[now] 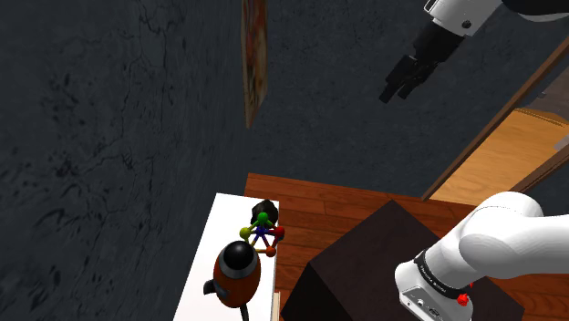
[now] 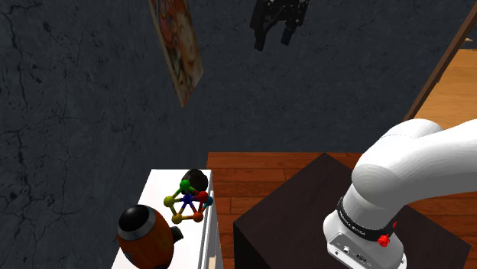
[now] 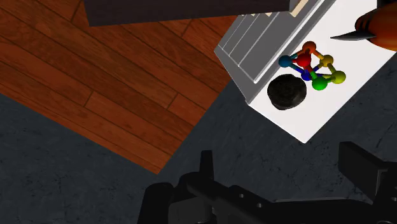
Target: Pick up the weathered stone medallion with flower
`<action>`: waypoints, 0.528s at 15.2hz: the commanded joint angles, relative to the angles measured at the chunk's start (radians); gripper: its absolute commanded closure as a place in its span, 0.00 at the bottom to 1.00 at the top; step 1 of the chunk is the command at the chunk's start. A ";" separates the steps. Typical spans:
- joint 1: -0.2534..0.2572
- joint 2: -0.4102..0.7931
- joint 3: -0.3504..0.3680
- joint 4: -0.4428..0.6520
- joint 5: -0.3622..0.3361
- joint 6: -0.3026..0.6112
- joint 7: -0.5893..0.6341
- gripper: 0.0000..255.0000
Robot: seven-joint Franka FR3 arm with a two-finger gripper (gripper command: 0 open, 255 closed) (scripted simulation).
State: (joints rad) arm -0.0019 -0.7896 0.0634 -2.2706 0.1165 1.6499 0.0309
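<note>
The medallion [image 1: 265, 209] [image 2: 196, 179] [image 3: 286, 92] is a dark, rough, round disc lying near the far end of a white cabinet top [image 1: 217, 233] [image 2: 155, 189] [image 3: 347, 108]. No flower relief can be made out on it. My black gripper [image 1: 394, 90] [image 2: 274, 38] [image 3: 280, 170] hangs high in the air, well above and off to the side of the cabinet. Its fingers stand apart, open, with nothing between them. In the wrist view the medallion lies far beyond the fingertips.
A colourful ball-and-stick toy [image 1: 262, 233] [image 2: 188, 202] [image 3: 311, 67] sits right beside the medallion. An orange-brown rounded vessel with a dark cap [image 1: 239, 270] [image 2: 145, 231] stands further along. A painting [image 1: 254, 55] [image 2: 177, 47] hangs on the dark wall. The dark stand [image 1: 365, 264] flanks the cabinet.
</note>
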 commanded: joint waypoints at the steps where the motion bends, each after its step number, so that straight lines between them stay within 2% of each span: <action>1: 0.000 0.000 0.000 0.000 0.000 0.000 0.000 0.00; 8: -0.016 0.000 0.229 -0.140 0.013 0.161 0.262 0.00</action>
State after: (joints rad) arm -0.0157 -0.7916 0.2574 -2.3910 0.1276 1.7863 0.2502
